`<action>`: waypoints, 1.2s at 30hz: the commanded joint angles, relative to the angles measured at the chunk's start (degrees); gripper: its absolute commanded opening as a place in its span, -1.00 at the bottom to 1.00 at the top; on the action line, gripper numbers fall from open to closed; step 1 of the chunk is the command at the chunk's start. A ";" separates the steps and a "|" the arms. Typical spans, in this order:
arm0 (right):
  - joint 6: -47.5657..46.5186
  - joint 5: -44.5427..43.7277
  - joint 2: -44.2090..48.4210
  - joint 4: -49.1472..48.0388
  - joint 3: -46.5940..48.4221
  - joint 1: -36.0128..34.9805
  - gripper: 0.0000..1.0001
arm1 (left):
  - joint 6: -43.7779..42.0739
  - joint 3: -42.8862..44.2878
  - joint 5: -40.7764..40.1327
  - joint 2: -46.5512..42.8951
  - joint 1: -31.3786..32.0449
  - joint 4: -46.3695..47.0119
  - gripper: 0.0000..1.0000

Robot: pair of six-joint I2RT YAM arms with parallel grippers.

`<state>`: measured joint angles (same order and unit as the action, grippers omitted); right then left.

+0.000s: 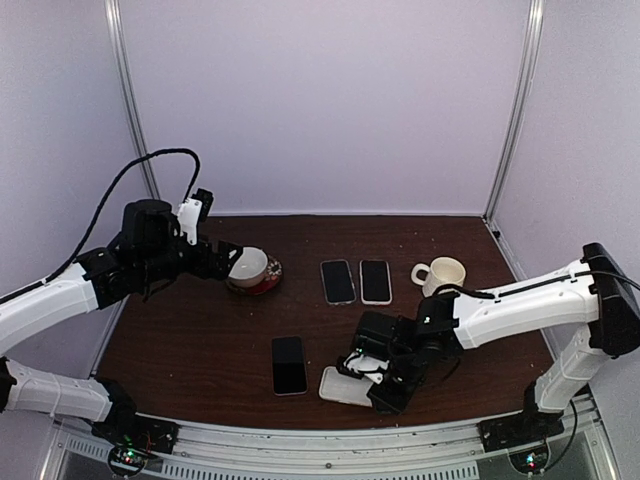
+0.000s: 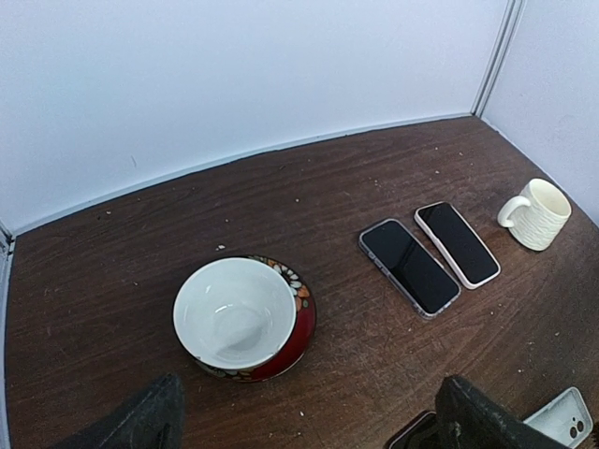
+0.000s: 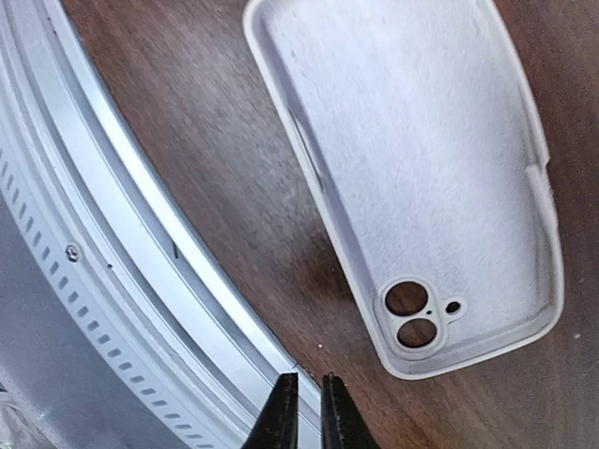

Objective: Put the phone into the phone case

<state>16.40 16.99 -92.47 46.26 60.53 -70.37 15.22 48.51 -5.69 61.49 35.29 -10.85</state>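
Left end effector point(image 2: 309, 423): I see it spread wide with nothing in it. Its two dark fingers point(image 2: 140, 421) sit at the bottom corners of my left wrist view. It hovers at the far left of the table, just by the bowl.
Right end effector point(image 3: 304, 412): nearly closed. I see only a thin slit between the two black tips, and nothing is gripped in it. It hangs low at the near edge, just past the camera-hole end of the phone case, and I see no contact with the case.
Phone case point(image 3: 421, 159): white and empty, lying flat on the table with its open side up, so I look at the lining. Its twin camera cut-out is at the end nearest the right fingertips. From above it sits skewed near the table's near edge, just to the right of the near phone and apart from it.
Near phone point(image 1: 289, 365): black, screen up, flat on the table near the middle of the near half. Neither arm touches it.
Far phones: two more lie side by side farther back, close together, the left one point(image 1: 338, 281) with a dark rim and the right one point(image 1: 375, 281) with a white rim.
Bowl point(image 2: 239, 316): white inside, red and patterned outside, upright and empty, on the far left.
Mug point(image 1: 442, 275): cream, upright, handle to the left, just right of the far phones.
Table point(image 1: 200, 340): dark brown wood.
Rail point(image 3: 112, 281): a metal rail runs along the near edge, under the right end effector.
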 commanded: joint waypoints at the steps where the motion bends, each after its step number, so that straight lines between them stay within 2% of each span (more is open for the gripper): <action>1: 9.30 2.35 0.55 -8.35 -4.08 0.13 -0.71 | -0.97 1.62 -0.96 0.33 -0.57 1.33 0.95; 8: 14.39 -4.39 -3.33 -7.82 -7.61 1.47 -0.71 | -1.51 1.94 -1.36 0.63 -0.58 0.66 0.95; 14: 16.68 -18.48 -6.72 -0.44 -3.31 7.35 -0.63 | -1.51 2.81 -1.25 1.69 -0.66 -0.60 0.95; 17: 16.14 -22.76 -6.64 -1.84 -1.71 10.24 -0.56 | -1.75 2.73 -1.59 1.84 -0.73 -0.66 0.95; 22: 11.35 -23.96 -10.01 -7.14 3.70 16.21 -0.50 | -1.78 2.82 -1.60 1.93 -0.92 -0.82 0.95; 26: 9.19 -25.11 -12.55 -6.65 9.34 17.88 -0.48 | -2.12 2.82 -2.21 1.55 -1.01 -0.83 0.95; 32: 12.13 -24.12 -7.41 -4.53 7.74 17.09 -0.39 | -1.94 2.73 -1.67 1.59 -1.01 -0.68 0.95; 34: 14.26 -25.15 -4.44 -3.03 6.00 15.92 -0.27 | -1.83 2.73 -1.56 1.74 -1.01 -0.66 0.95; 36: 16.99 -24.60 -2.43 -3.40 4.29 14.65 0.05 | -1.71 2.75 -1.32 1.92 -1.01 -0.75 0.95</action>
<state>28.51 -5.89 -100.22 40.77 67.48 -53.58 13.93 49.43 -7.09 63.33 34.81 -12.23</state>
